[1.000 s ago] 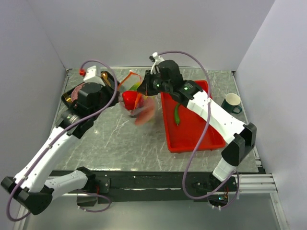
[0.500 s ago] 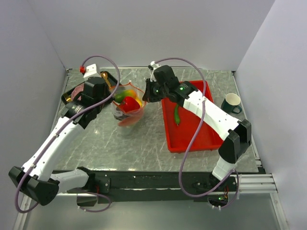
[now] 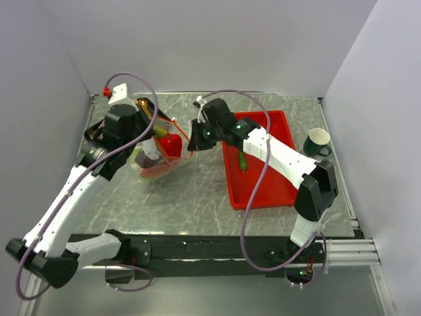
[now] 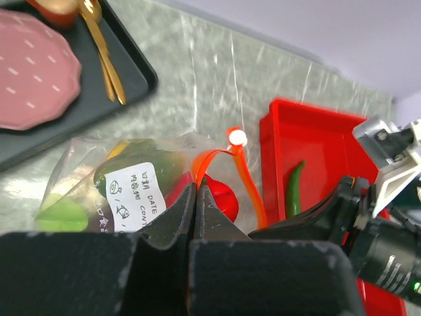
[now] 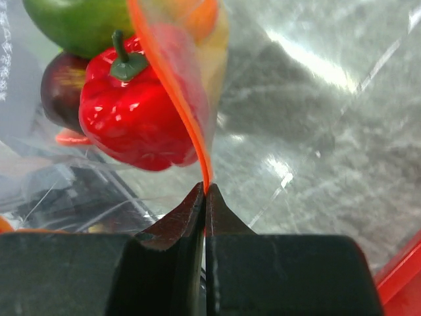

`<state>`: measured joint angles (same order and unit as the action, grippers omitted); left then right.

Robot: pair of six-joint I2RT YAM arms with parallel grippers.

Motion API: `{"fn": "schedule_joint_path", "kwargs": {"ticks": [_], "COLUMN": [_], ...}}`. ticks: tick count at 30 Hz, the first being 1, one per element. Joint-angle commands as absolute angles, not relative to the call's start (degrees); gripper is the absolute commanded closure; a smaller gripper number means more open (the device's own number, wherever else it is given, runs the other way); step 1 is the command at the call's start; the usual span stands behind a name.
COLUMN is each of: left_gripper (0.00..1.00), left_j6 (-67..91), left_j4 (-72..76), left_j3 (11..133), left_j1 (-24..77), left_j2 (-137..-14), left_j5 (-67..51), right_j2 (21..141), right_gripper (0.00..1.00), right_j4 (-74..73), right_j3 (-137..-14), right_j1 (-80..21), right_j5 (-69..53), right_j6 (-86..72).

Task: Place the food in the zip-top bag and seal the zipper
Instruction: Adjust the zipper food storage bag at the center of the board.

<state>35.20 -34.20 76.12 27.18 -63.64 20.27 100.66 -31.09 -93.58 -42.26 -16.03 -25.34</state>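
Note:
The clear zip-top bag [image 3: 152,163] hangs above the table between both grippers. Inside it is food: a red pepper [image 5: 135,115], a green fruit [image 5: 79,23], a dark purple piece [image 5: 58,92] and an orange-yellow piece [image 5: 205,26]. My left gripper [image 4: 197,189] is shut on the orange-red zipper [image 4: 205,160] at the bag's mouth, just above its white label [image 4: 131,191]. My right gripper [image 5: 204,188] is shut on the zipper [image 5: 172,85] further along, and the strip runs taut up from its tips. In the top view the left gripper [image 3: 156,127] and right gripper [image 3: 191,145] stand close together.
A red tray [image 3: 270,187] lies to the right with a green chili [image 3: 243,160] in it. A dark cup [image 3: 318,141] stands at the far right. At the back left a black tray [image 4: 141,79] holds a pink plate [image 4: 29,79] and gold spoons [image 4: 105,62].
The left gripper has moved slightly left and back with the bag, and the right gripper has moved lower and toward the front. The bag has swung left, and its contents now hang under the left gripper.

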Motion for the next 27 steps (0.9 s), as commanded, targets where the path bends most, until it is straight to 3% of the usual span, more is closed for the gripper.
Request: {"fn": "schedule_joint_path", "kwargs": {"ticks": [1, 7, 12, 17, 20, 24, 27], "left_gripper": [0.99, 0.99, 0.99, 0.99, 0.99, 0.99, 0.99], "left_j6": [37.78, 38.76, 37.79, 37.79, 38.32, 38.50, 38.32], "left_j4": [-31.38, -26.90, -25.67, -23.47, -22.42, -21.53, -21.53], "left_j3": [72.97, 68.73, 69.52, 68.56, 68.20, 67.68, 67.76], "left_j1": [27.07, 27.07, 27.07, 27.07, 27.07, 27.07, 27.07], "left_j2": [-68.99, -68.73, -70.84, -71.98, -72.42, -72.51, -72.77], "left_j5": [12.93, 9.58, 6.16, 2.30, 1.15, -0.43, -0.96], "right_j2": [99.59, 92.37, 94.32, 86.41, 82.19, 78.05, 77.69], "right_gripper": [0.93, 0.79, 0.77, 0.59, 0.38, 0.31, 0.32], "right_j4": [-31.71, -24.34, -29.37, -26.11, -26.19, -25.75, -25.58], "right_j3": [-91.05, -80.24, -77.98, -71.29, -69.18, -65.84, -63.46], "right_j1": [-42.63, -42.19, -42.28, -42.27, -41.14, -35.70, -29.98], "right_j5": [-11.71, -13.27, -7.74, -0.37, 7.20, 8.88, 6.34], "right_j6": [-27.33, -27.95, -29.00, -30.59, -31.46, -31.90, -30.85]}}
